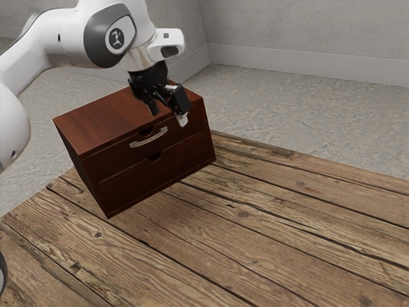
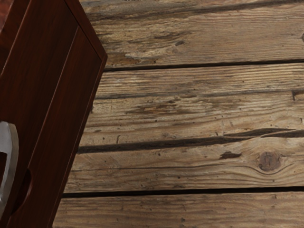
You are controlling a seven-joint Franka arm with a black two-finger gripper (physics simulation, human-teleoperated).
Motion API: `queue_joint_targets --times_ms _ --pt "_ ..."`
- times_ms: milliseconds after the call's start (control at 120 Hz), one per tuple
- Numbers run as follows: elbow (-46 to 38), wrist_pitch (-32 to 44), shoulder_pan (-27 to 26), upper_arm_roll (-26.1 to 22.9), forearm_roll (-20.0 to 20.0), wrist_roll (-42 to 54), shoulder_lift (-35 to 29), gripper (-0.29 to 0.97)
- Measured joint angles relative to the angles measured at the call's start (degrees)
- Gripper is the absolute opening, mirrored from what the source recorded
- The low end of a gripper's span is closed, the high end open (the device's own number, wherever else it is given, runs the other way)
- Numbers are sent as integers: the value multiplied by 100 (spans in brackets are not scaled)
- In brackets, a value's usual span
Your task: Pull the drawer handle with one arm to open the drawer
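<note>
A dark red-brown cabinet (image 1: pixel 108 118) stands at the back left of the plank table. Its upper drawer (image 1: pixel 185 128) carries a silver bar handle (image 1: pixel 148 137), and the drawer front sits flush with the lower drawer (image 1: pixel 160 174). My gripper (image 1: pixel 168 114) hovers over the cabinet's top front edge, just above the handle and toward the exterior view's right of it. Its fingers are open, nothing between them, and they are clear of the handle. In the wrist view the cabinet's front (image 2: pixel 47 109) runs beside the hand, with the handle (image 2: pixel 5 161) at its edge.
The wooden table (image 1: pixel 268 217) stretches in front of the cabinet and to the exterior view's right of it. Beyond the table's far edge lies a grey floor (image 1: pixel 307 109), ending at a wall.
</note>
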Motion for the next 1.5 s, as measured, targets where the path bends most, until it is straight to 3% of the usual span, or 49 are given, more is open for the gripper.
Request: queue_joint_targets --times_ms 450,950,1217,1500 --pt "-7 47 388 4 -100 322 115 68" --pt "-310 829 70 -42 1116 1042 445 68" --pt "-545 982 67 -42 1234 1194 438 68" --pt "-1183 1133 65 -42 1287 1277 26 68"
